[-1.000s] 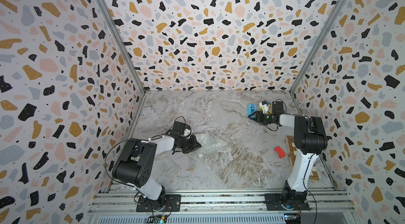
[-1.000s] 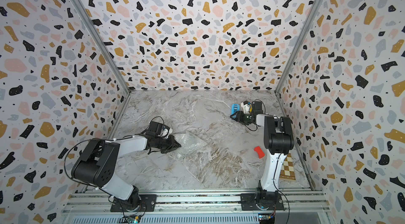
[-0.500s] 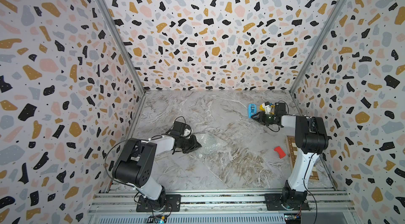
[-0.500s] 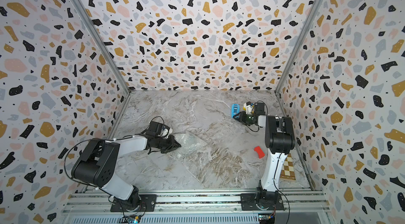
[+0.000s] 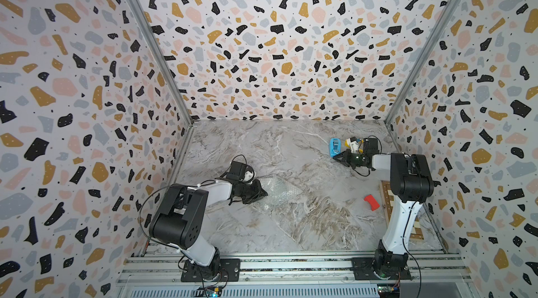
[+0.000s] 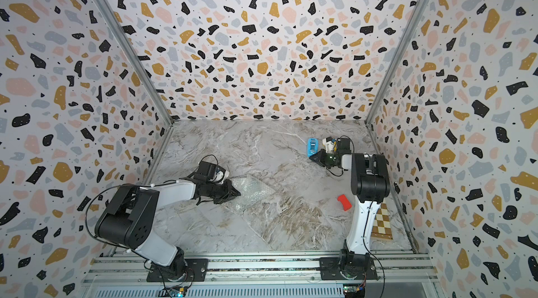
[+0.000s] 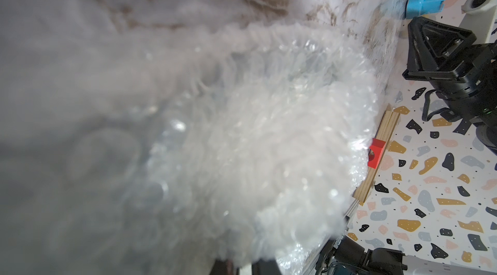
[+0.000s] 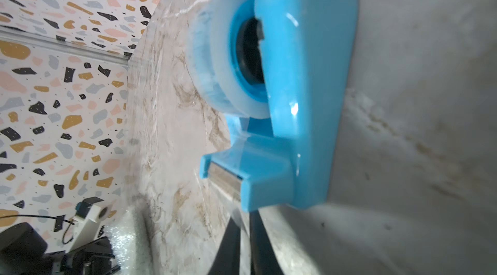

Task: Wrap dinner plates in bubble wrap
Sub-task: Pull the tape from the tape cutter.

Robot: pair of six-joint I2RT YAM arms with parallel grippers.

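The bubble wrap [image 5: 276,193] lies bunched in a small glossy heap mid-table, and it fills the left wrist view [image 7: 255,139]. My left gripper [image 5: 263,193] is shut on its near-left edge; its dark fingertips [image 7: 224,268] peek out under the wrap. No dinner plate shows in any view. At the back right stands a blue tape dispenser [image 5: 334,146] holding a clear roll [image 8: 228,72]. My right gripper [image 5: 337,157] sits at its cutter end, shut [image 8: 243,222] on the clear strip of tape that runs down from the cutter.
A red block [image 5: 371,202] lies on the marble table [image 5: 291,223] to the right of the wrap. A brown-and-cream chessboard [image 6: 382,223] lies along the right wall behind the right arm. A small white-and-yellow object [image 5: 353,143] sits beside the dispenser. Terrazzo walls enclose three sides.
The right gripper's jaws have closed from half open onto the tape at the dispenser's cutter. The left arm and the bubble wrap have not moved.
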